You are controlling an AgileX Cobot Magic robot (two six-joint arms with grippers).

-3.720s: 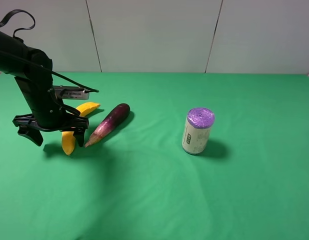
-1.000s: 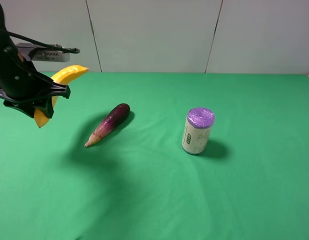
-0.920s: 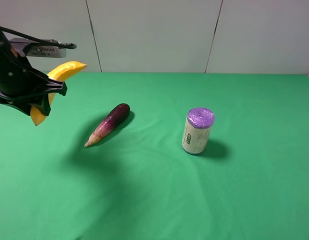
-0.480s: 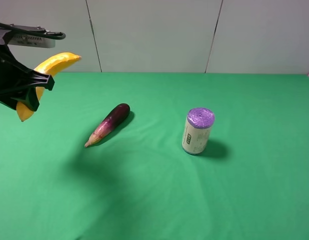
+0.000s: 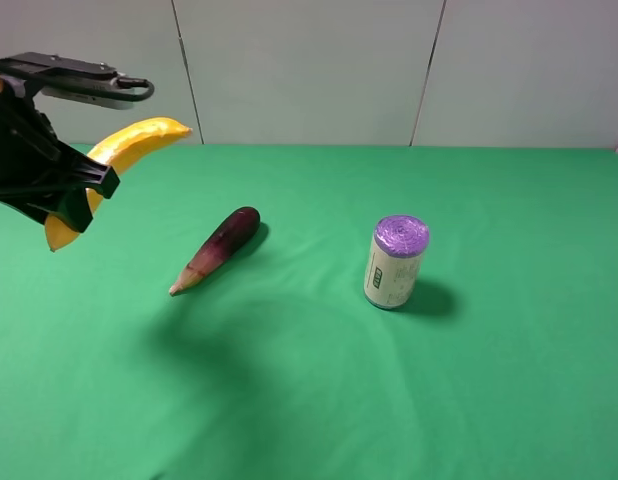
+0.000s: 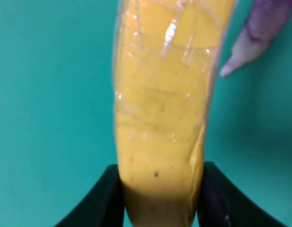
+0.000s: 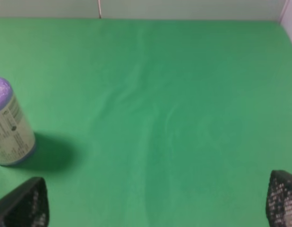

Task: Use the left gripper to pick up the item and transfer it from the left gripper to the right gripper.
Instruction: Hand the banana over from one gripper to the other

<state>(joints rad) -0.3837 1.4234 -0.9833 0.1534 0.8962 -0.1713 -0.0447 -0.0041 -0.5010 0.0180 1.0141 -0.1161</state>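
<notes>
Left gripper: the left gripper [image 5: 73,196] hangs in the air well to the left of the eggplant [image 5: 217,248] and above it, its two black fingers [image 6: 110,201] clamped on the banana [image 5: 139,140] from both sides.
Banana: off the cloth and held below its middle. Its long axis runs on a slant, with the lower end poking out under the claw on the side away from the eggplant. The longer free half rises up and over toward the eggplant's side. In the left wrist view the banana [image 6: 160,109] fills the gap between the fingers, and the eggplant's pale tip [image 6: 266,28] shows beyond it.
Eggplant: lying on the cloth, apart from everything else, pale tip toward the near left.
Can: the can [image 5: 397,262] stands upright, well to the right of the eggplant.
Right gripper: the right gripper [image 7: 153,205] is out of the high view. In its own wrist view its fingertips sit spread far apart with nothing between them, looking down at cloth with the can [image 7: 9,125] to one side.
Key relation: the banana is far over on the left arm's side, so the handover likely needs both arms to come toward the middle, with the free upper half offered.
Surface: a green cloth [image 5: 389,400], softly wrinkled.
Room: pale wall panels [image 5: 309,70] behind.
</notes>
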